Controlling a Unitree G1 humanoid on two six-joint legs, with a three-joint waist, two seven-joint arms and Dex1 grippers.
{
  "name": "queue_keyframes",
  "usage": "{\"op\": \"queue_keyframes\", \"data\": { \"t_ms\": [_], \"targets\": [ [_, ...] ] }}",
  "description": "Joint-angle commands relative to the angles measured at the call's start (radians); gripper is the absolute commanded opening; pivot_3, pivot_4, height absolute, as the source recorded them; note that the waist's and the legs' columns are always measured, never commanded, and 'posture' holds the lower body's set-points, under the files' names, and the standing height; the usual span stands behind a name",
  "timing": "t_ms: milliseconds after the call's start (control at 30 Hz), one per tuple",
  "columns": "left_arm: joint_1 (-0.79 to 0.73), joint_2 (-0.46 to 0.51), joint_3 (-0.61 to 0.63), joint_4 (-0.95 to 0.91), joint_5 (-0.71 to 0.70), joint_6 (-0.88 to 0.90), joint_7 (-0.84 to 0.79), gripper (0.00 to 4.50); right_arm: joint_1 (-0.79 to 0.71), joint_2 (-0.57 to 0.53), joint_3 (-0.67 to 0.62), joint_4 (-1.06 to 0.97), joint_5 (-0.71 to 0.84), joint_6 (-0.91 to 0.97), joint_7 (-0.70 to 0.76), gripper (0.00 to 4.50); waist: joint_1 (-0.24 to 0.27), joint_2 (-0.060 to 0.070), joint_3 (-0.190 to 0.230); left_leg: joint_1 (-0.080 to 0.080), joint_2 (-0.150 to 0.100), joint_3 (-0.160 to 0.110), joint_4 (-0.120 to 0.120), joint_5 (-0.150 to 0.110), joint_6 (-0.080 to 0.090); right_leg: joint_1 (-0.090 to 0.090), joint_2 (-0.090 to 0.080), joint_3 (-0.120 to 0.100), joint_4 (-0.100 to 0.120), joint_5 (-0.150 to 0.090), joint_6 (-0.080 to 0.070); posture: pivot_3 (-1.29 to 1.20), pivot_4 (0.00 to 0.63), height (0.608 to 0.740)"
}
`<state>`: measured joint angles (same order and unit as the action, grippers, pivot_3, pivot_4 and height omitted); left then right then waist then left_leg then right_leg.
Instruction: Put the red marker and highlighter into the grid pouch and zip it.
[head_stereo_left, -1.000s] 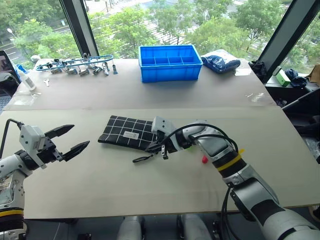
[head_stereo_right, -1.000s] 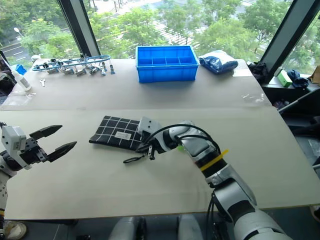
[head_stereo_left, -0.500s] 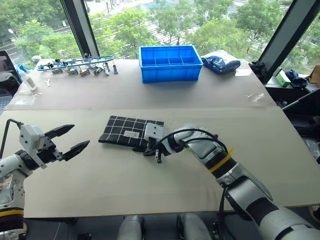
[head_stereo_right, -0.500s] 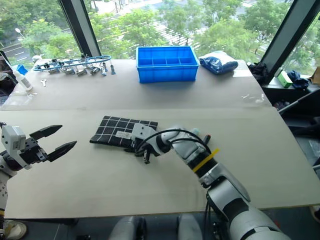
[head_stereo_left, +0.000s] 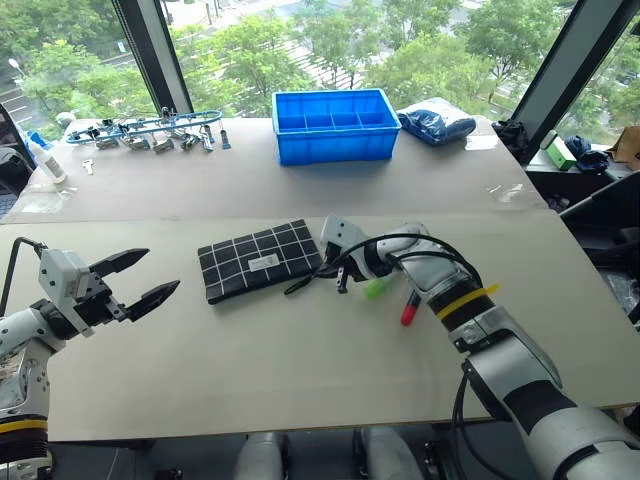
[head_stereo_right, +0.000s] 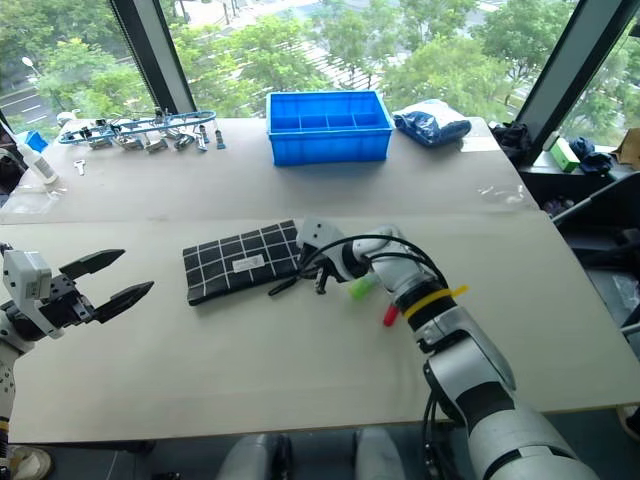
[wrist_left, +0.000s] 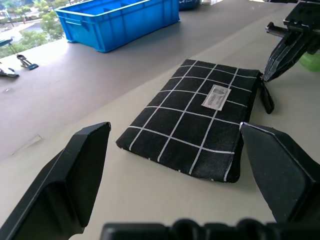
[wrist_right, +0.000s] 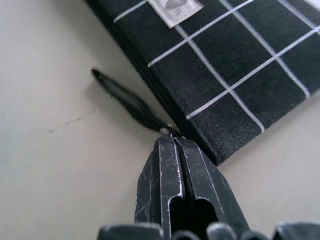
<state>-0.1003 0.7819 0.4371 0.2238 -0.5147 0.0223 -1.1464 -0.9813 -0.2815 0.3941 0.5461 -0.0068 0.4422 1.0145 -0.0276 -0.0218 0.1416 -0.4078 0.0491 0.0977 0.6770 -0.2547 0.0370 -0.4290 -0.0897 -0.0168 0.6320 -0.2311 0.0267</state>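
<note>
Lying flat near the middle of the table (head_stereo_left: 150, 390) is the pouch (head_stereo_left: 258, 260), a black one with white grid lines and a small white label facing up. It is sitting a bit crooked, with its zipper end pointing toward the right gripper (head_stereo_left: 338, 268).

That right gripper is pressing its two black fingers tight together, right at the corner of the pouch where the strap (wrist_right: 125, 102) is coming out. In the right wrist view the fingertips are pinching the near end of the strap, and the rest of the strap is lying loose on the table beside the pouch edge.

The highlighter (head_stereo_left: 374, 288) is lying on the table just beside the right arm, with its green showing. The marker (head_stereo_left: 409, 311) is lying a little nearer to the robot, its red end bright against the table. Both pens are outside the pouch.

The left gripper (head_stereo_left: 140, 280) is hanging over the table well to the left of the pouch, its fingers spread wide apart and holding nothing. In the left wrist view the pouch is sitting between its two open fingers, farther off.

A blue bin (head_stereo_left: 338, 125) is standing at the far side of the table.
</note>
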Motion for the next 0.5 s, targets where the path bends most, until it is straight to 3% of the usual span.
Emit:
{"op": "queue_keyframes", "data": {
  "t_ms": [33, 267, 500],
  "targets": [
    [-0.016, 0.01, 0.017, -0.015, -0.017, -0.002, -0.001, 4.5, -0.024, 0.021, -0.047, 0.005, 0.026, -0.007, -0.002, 0.01, 0.0, 0.0, 0.0, 0.0, 0.0, 0.0, 0.0, 0.0, 0.0, 0.0, 0.0, 0.0, 0.0, 0.0, 0.0, 0.0, 0.15, 0.74],
    [-0.028, 0.016, 0.0, 0.003, 0.0, -0.006, -0.017, 4.5, 0.0, 0.021, -0.086, -0.044, 0.059, 0.02, 0.009, 0.01, 0.003, 0.0, 0.0, 0.0, 0.0, 0.0, 0.0, 0.0, 0.0, 0.0, -0.001, 0.0, 0.0, 0.0, 0.0, 0.0, 0.15, 0.74],
    [-0.026, 0.018, -0.025, 0.019, 0.046, 0.004, 0.018, 4.5, 0.01, 0.077, -0.096, -0.005, 0.035, 0.008, -0.072, 0.01, -0.005, 0.0, 0.0, 0.0, 0.0, 0.0, 0.0, 0.0, 0.0, 0.0, 0.0, 0.0, 0.0, 0.0, 0.0, 0.0, 0.15, 0.74]
  ]
}}
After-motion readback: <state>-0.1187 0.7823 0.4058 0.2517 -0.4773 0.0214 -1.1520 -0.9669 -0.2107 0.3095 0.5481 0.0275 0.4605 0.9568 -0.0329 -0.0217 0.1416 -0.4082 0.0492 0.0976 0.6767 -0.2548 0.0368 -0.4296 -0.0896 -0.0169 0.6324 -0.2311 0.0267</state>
